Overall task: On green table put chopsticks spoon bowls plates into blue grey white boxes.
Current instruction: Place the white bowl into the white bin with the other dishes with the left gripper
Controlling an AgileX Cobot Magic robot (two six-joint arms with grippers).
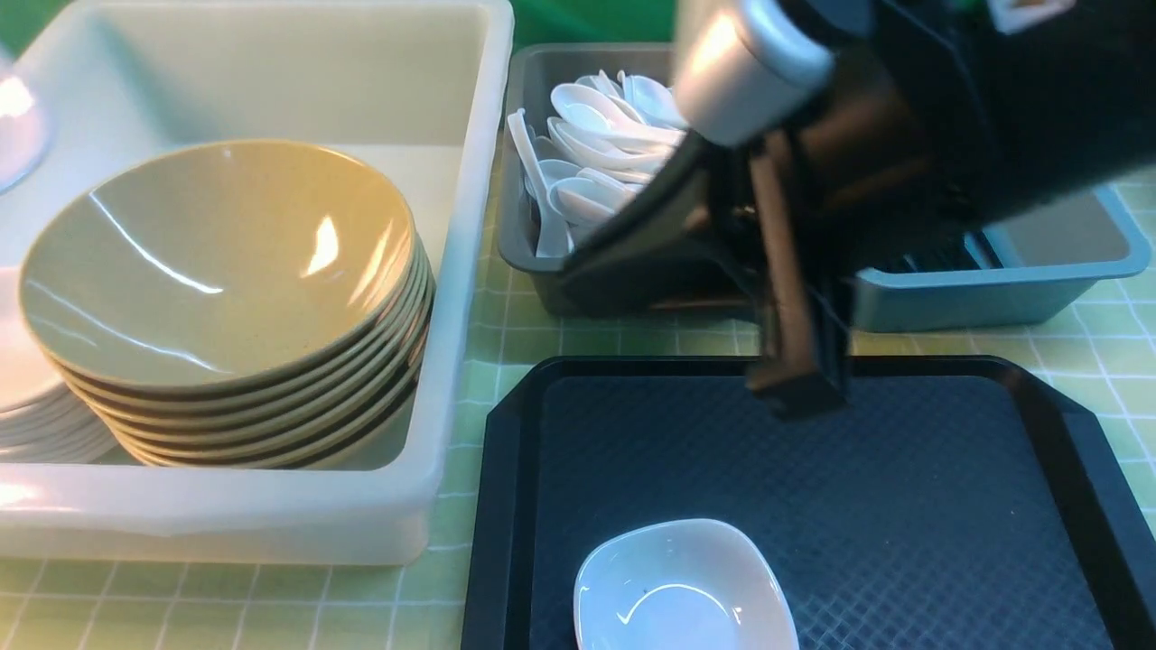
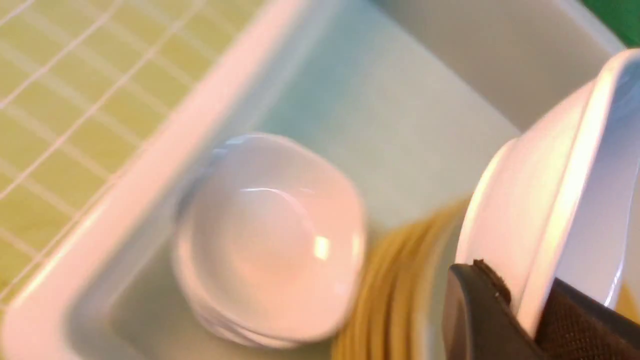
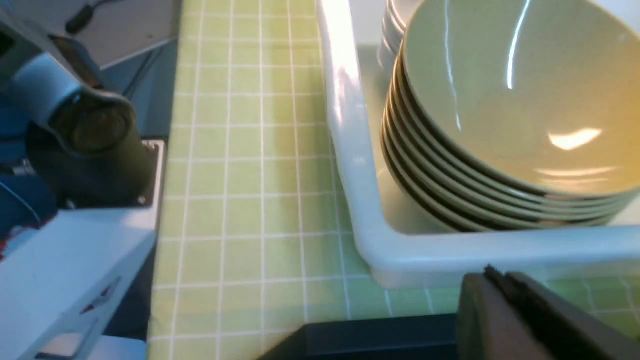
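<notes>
My left gripper (image 2: 522,300) is shut on the rim of a white plate (image 2: 550,190), held tilted above the white box (image 2: 150,165). Below it, inside that box, lies a stack of plates (image 2: 270,240) beside the stacked tan bowls (image 1: 226,280). My right gripper (image 1: 799,393) hangs shut and empty over the far edge of the black tray (image 1: 903,506); its closed fingertips (image 3: 492,280) meet in the right wrist view. One more plate (image 1: 682,591) sits on the tray's near side. Several spoons (image 1: 601,149) fill the grey box (image 1: 528,244). The blue box (image 1: 1039,289) stands behind my right arm, and thin dark sticks in it (image 1: 939,257) look like the chopsticks.
The green table (image 1: 470,343) shows in narrow strips between the boxes and the tray. My right arm covers much of the grey and blue boxes in the front view. The robot's base (image 3: 75,150) stands past the table edge.
</notes>
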